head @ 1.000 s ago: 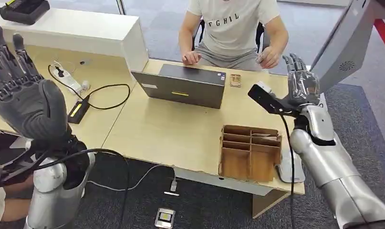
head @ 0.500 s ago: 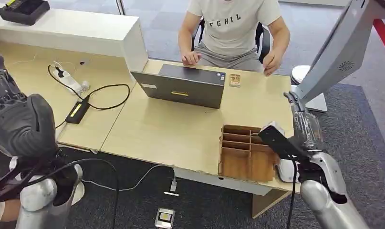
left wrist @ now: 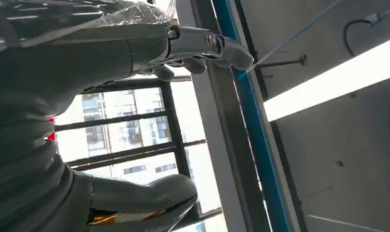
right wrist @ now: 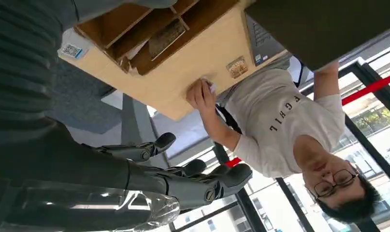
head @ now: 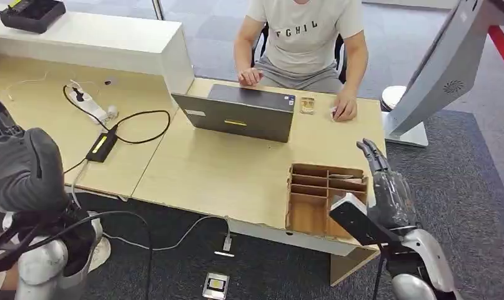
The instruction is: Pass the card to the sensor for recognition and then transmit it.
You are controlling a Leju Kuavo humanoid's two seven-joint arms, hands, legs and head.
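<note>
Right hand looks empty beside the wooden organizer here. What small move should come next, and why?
Probably move the right hand over the wooden organizer and lower it toward the card lying in one of its compartments. That hand hangs open beside the organizer with nothing in it, while the left hand is raised well off to the side, so the right is better placed to pick.

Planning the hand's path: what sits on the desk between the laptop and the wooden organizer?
Bare desktop between laptop and wooden organizer, per head view.
</note>
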